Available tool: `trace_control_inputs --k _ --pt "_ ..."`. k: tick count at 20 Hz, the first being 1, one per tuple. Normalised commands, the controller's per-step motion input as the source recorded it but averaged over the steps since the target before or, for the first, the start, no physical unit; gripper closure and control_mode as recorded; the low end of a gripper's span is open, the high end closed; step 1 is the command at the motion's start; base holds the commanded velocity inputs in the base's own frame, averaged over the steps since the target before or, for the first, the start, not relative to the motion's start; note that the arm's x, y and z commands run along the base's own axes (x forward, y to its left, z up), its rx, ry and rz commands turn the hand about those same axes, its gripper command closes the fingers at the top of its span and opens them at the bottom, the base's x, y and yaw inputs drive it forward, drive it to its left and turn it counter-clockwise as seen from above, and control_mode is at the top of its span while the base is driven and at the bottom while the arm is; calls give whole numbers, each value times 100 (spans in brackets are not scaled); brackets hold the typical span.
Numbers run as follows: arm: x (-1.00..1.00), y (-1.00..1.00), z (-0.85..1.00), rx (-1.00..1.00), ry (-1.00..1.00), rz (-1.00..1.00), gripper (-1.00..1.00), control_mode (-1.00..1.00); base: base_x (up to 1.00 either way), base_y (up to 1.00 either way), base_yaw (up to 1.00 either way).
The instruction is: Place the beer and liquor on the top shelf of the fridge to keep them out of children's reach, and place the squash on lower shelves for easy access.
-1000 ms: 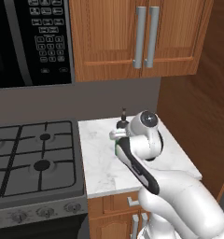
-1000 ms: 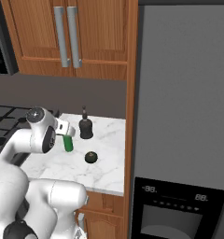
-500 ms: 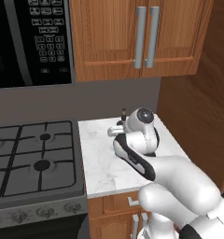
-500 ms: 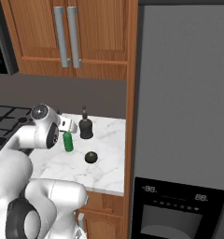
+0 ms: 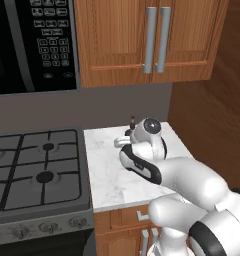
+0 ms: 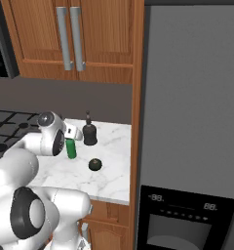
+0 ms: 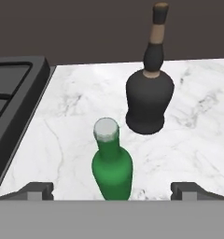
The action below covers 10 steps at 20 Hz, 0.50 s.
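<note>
On the marble counter (image 6: 114, 168) beside the stove (image 5: 37, 170), the beer (image 7: 112, 163) stands upright, the liquor (image 7: 150, 100) just behind it and the squash (image 6: 94, 164) near the front edge. The gripper (image 7: 112, 189) hovers at the green bottle with its jaws spread as wide as they go, holding nothing; the bottle sits centred between the fingertips (image 7: 37, 190). So the first pick looks to be in hand (the fridge (image 6: 192, 122) is shut, mind). Next, I'd judge, it should ease forward around the body, then close.
</note>
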Motion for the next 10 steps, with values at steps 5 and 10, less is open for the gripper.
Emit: trace_control_inputs --k 5,10 --pt "16 0 -28 0 0 0 -100 -100 0 0 0" --pt "17 0 -14 0 0 0 -100 -100 0 0 0"
